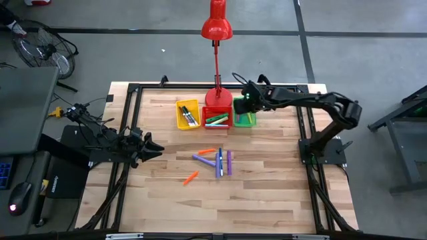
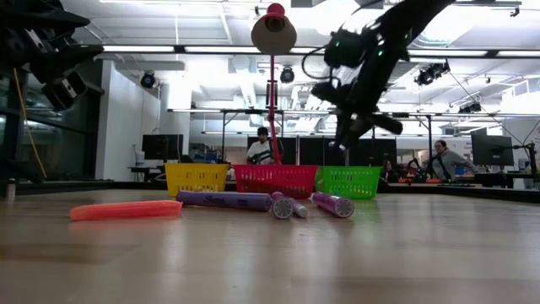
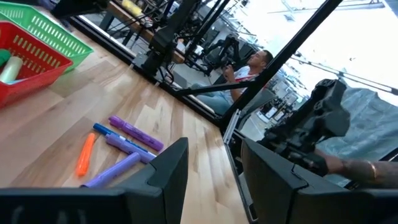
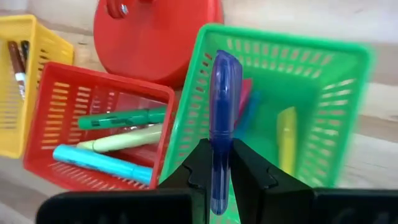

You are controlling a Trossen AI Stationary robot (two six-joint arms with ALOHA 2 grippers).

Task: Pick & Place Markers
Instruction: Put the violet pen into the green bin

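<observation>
Nearest the front of the table [image 1: 267, 200], a lone orange marker [image 1: 191, 177] lies on the bare wood. Just beyond it, toward the middle, sits a loose cluster of markers [image 1: 217, 160]: a few purple ones, a blue one and another orange one, some touching, lying at different angles.

At the table's left edge the left tool [image 1: 150, 148] waits well above the wood, well apart from the cluster, its two fingers standing partly apart with nothing between them.

Farther back, three small bins stand in a row, side by side: a yellow bin [image 1: 187, 114] with dark markers in it, a red bin [image 1: 217, 117] holding green, pale and light blue markers, and a green bin [image 1: 245, 119] with a yellow and a pink one. The round base of a red lamp [image 1: 217, 27] stands just behind the red bin.

The right tool [image 4: 216, 163] hangs above the green bin, fingers pinched narrow on a purple marker [image 4: 222, 118] whose free end points toward that bin.
</observation>
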